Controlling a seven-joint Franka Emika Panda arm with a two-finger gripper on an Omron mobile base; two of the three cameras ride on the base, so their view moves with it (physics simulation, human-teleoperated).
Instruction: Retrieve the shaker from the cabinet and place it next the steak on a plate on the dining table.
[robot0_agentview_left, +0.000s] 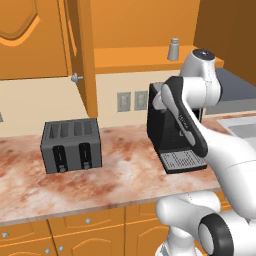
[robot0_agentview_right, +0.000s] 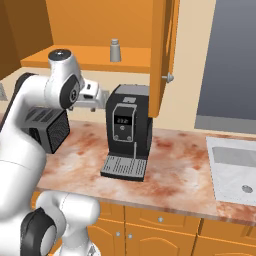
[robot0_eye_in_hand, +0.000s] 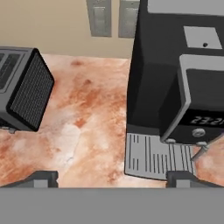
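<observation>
Nearest, the end effector (robot0_eye_in_hand: 112, 177) hangs high over the marbled bench (robot0_agentview_left: 125, 175) with its tips spread wide and nothing between them, looking down at the toaster (robot0_agentview_left: 71, 145) on the left and the coffee machine (robot0_agentview_right: 126, 131) on the right. Farther back and higher, the shaker (robot0_agentview_right: 115, 50) stands upright on the shelf of the open cabinet (robot0_agentview_right: 162, 55). The fetch looks barely begun: next the arm must rise and reach over the machine to the shaker
</observation>
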